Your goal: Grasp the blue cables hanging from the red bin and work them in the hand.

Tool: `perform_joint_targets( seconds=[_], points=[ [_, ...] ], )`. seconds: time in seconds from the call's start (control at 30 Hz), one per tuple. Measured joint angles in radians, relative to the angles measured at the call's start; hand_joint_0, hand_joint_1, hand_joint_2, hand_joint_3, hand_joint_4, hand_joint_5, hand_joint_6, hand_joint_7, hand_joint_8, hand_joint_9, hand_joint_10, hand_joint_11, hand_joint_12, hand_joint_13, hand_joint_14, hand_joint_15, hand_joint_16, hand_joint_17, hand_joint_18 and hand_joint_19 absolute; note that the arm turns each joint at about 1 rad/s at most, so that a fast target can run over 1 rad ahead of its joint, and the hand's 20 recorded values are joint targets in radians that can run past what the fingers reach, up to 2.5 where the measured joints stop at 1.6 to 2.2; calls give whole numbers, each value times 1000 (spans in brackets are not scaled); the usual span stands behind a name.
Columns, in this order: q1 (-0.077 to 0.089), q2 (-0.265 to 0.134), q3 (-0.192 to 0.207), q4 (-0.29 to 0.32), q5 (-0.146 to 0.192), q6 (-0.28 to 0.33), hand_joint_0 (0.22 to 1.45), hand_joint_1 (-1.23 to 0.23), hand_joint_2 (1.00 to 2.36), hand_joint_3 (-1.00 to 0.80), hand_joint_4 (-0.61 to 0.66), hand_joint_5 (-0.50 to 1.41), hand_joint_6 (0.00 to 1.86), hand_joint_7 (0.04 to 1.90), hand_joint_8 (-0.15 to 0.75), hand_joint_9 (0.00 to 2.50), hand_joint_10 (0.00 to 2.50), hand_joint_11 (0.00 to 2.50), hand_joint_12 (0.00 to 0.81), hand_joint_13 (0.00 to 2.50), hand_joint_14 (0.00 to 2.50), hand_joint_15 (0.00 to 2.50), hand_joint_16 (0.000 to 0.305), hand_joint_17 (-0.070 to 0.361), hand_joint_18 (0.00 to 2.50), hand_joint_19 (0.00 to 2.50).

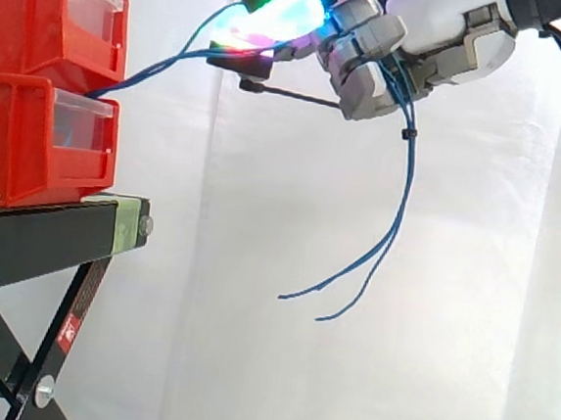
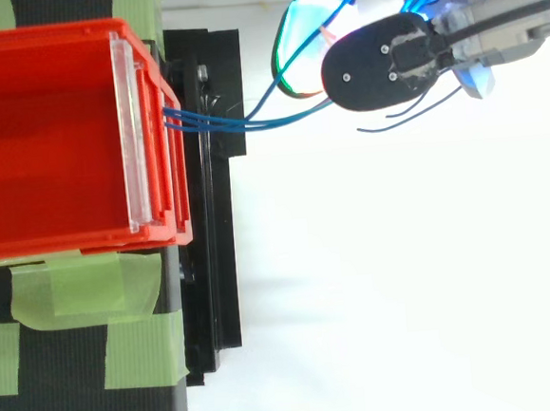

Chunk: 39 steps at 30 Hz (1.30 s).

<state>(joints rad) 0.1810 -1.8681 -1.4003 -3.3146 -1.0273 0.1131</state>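
Grasp judged done: the robot hand (image 1: pixel 439 32), fingers curled, holds the blue cables (image 2: pixel 250 125) beyond the stand's (image 1: pixel 53 229) edge (strung from the red bin (image 2: pixel 59 243), ends dangling); working them remains.

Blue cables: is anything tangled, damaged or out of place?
Nothing stands out. The thin blue cables run from the stacked red plastic bins into the curled fingers of the grey robot hand; their loose ends hang free below it.

Looks like a robotics lab. A white curtain (image 1: pixel 277 367) backs stacked red bins (image 1: pixel 16 143) on a taped black stand (image 1: pixel 32 239).
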Motion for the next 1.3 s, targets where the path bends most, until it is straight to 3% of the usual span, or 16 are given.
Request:
perform_joint_targets(
  seconds=[0.13,0.17,0.23,0.43,0.53,0.83,1.3],
  points=[
    [1,0,2,-6,-1,18,1314,-852,1017,10,80,234,602,1199,254,180,2500,2010,286,382,2500,1353,18,41,938,1930],
    [1,0,2,-7,-1,24,1308,-856,1018,-44,81,229,588,1198,255,175,2500,2020,282,378,2500,1361,18,41,946,1945],
    [2,0,4,-8,0,35,1225,-890,1021,-330,99,209,528,1212,261,166,2500,2059,290,396,2500,1418,20,44,1002,1867],
    [5,0,14,-7,5,54,1051,-894,1010,-724,179,256,385,1258,292,241,2500,2061,323,475,2500,1460,26,58,1166,1857],
    [6,0,15,-7,8,55,965,-855,1008,-807,207,296,327,1291,309,310,2500,2116,340,521,2500,1460,29,65,1226,1904],
    [7,0,15,-8,11,54,858,-765,1000,-998,243,392,269,1339,335,497,2500,2182,372,671,2500,1468,34,77,1413,1991],
    [8,0,15,-8,11,37,788,-731,1000,-1000,195,639,59,1446,324,821,2500,2333,375,932,2500,1522,40,91,1593,1788]
  ],
)
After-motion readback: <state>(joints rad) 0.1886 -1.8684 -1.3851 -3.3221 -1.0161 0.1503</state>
